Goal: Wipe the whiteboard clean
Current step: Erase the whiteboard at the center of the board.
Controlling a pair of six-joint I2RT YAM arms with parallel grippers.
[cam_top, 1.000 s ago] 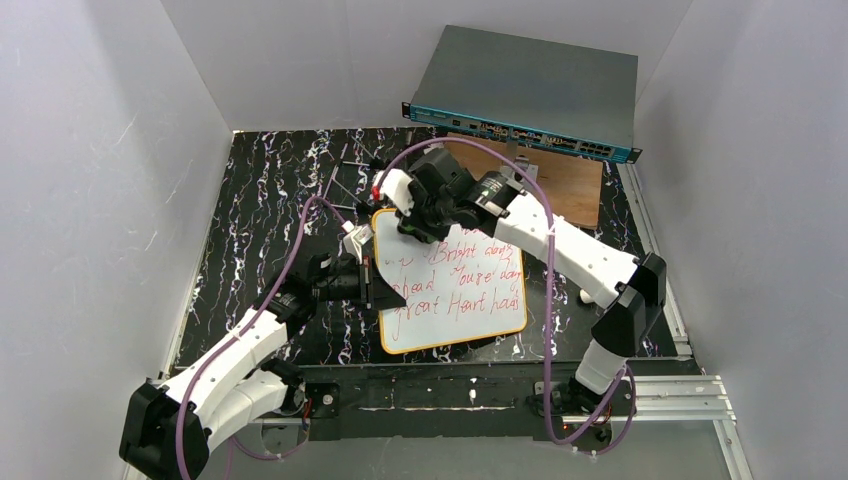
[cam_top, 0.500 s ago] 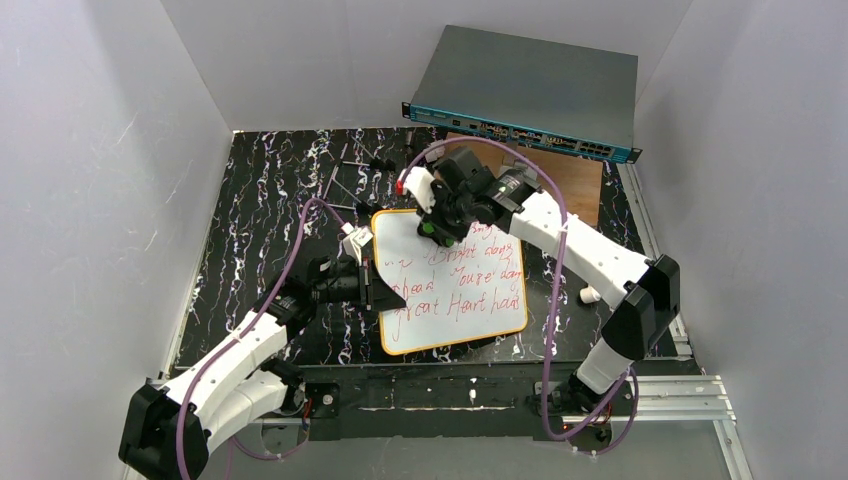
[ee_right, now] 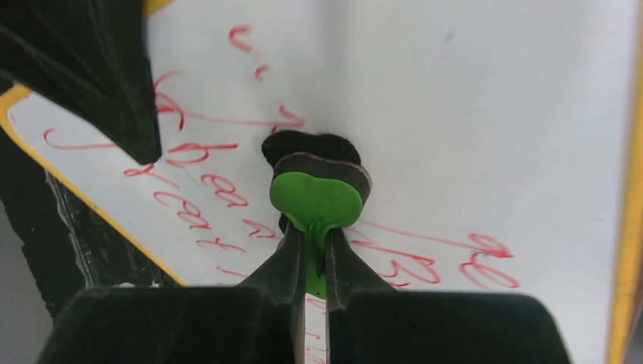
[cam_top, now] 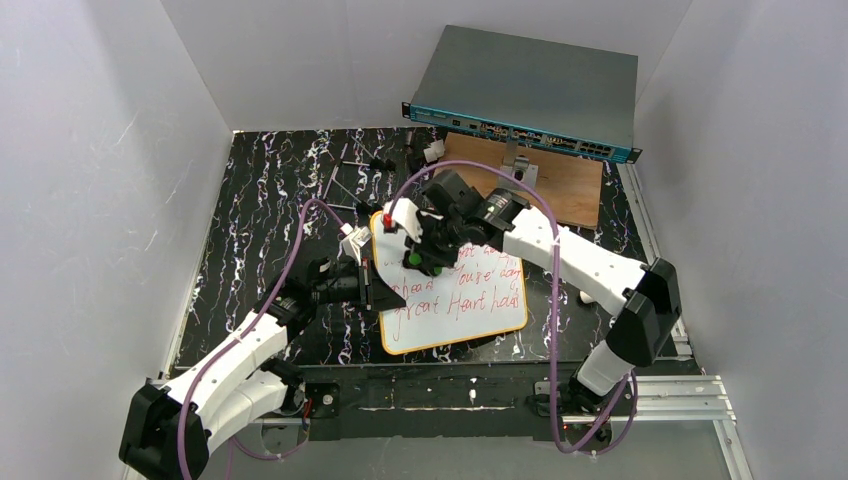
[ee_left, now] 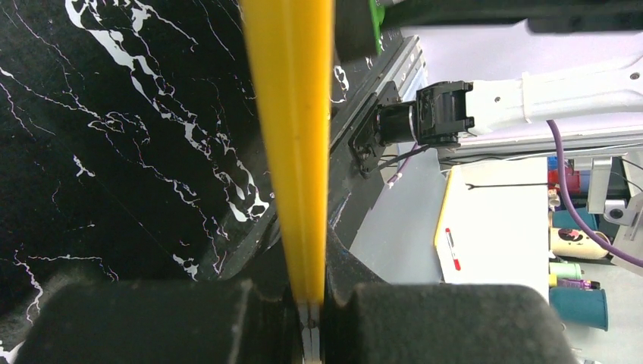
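Eraser [cam_top: 413, 259] leftward on whiteboard [cam_top: 470, 310], beside left pincer [ee_left: 308, 322]

— How's the light from overhead?
— Bright and even, falling softly from above. The whiteboard [cam_top: 455, 290] shows no glare and its red writing reads cleanly.
— And your wrist views?
— My left fingers [ee_left: 152, 326], right at the whiteboard's edge, are a dark blur, and that edge is soft too. The green eraser [ee_right: 317, 199] on the whiteboard is sharp, my right fingers [ee_right: 189, 326] blurred, with a grey shadow on the whiteboard beyond it
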